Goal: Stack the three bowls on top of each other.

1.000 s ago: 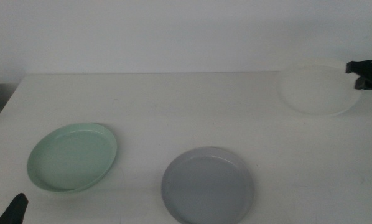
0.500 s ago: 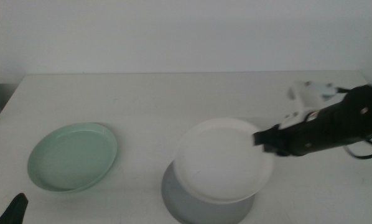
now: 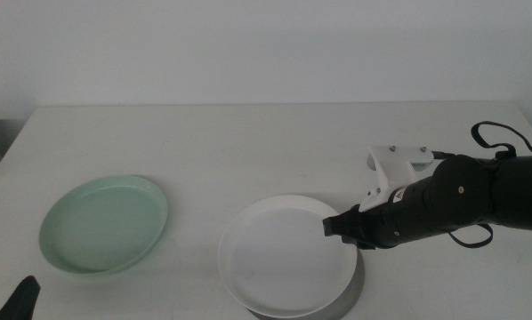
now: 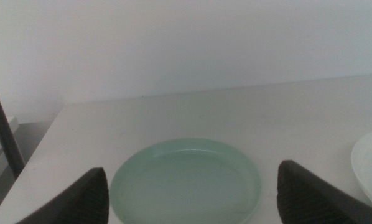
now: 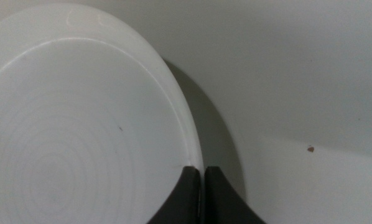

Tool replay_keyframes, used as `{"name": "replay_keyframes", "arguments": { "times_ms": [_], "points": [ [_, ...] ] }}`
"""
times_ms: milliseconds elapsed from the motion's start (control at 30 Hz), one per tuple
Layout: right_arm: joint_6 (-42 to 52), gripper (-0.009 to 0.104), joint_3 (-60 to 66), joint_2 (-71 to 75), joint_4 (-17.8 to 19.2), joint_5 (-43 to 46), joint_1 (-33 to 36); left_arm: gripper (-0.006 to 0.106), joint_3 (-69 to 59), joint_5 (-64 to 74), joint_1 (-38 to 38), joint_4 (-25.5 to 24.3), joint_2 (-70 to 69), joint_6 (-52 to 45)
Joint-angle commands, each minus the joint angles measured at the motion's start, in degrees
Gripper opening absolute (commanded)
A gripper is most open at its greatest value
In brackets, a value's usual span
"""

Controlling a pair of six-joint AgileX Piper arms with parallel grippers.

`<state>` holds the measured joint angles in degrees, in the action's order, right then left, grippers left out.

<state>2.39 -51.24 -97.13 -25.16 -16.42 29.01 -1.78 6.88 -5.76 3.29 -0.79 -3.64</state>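
White table [image 3: 248,142], pale wall [image 3: 248,44] behind.

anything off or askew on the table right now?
Nothing damaged or spilled. The white bowl, pinched at its rim by the right end effector, covers the grey bowl slightly off-centre. The mint bowl sits apart.

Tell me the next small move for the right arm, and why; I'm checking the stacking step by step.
Probably open the jaws and let go. The right gripper is shut on the rim of the white bowl, which lies almost fully over the grey bowl; only a grey sliver shows. The green bowl waits beside the idle left gripper.
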Motion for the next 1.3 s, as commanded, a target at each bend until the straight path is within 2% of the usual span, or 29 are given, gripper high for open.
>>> {"name": "replay_keyframes", "arguments": {
  "times_ms": [0,300,733,933,1067,1267],
  "points": [
    [0.1,-0.001,-1.26,2.46,0.21,2.32,0.05,0.092,0.27,-4.72,0.07,0.85,-0.76,0.29],
    [0.76,-0.001,-1.26,4.32,1.01,-0.97,0.0,0.092,0.27,-4.72,0.07,0.85,-0.76,0.29],
    [-2.39,-0.001,-1.26,4.37,8.97,-0.73,-0.24,0.092,0.27,-4.72,0.07,0.85,-0.76,0.29],
    [-2.39,0.0,-1.26,4.37,9.47,-1.76,-0.24,0.092,0.27,-4.72,0.07,0.85,-0.76,0.29],
    [-1.78,0.008,-1.26,4.37,10.39,-1.94,-0.24,0.092,0.27,-4.72,0.07,0.85,-0.76,0.29],
    [-0.75,0.032,-2.07,4.92,11.3,-2.99,-0.24,0.092,0.27,-4.72,0.07,0.85,-0.76,0.29]
  ]
}}
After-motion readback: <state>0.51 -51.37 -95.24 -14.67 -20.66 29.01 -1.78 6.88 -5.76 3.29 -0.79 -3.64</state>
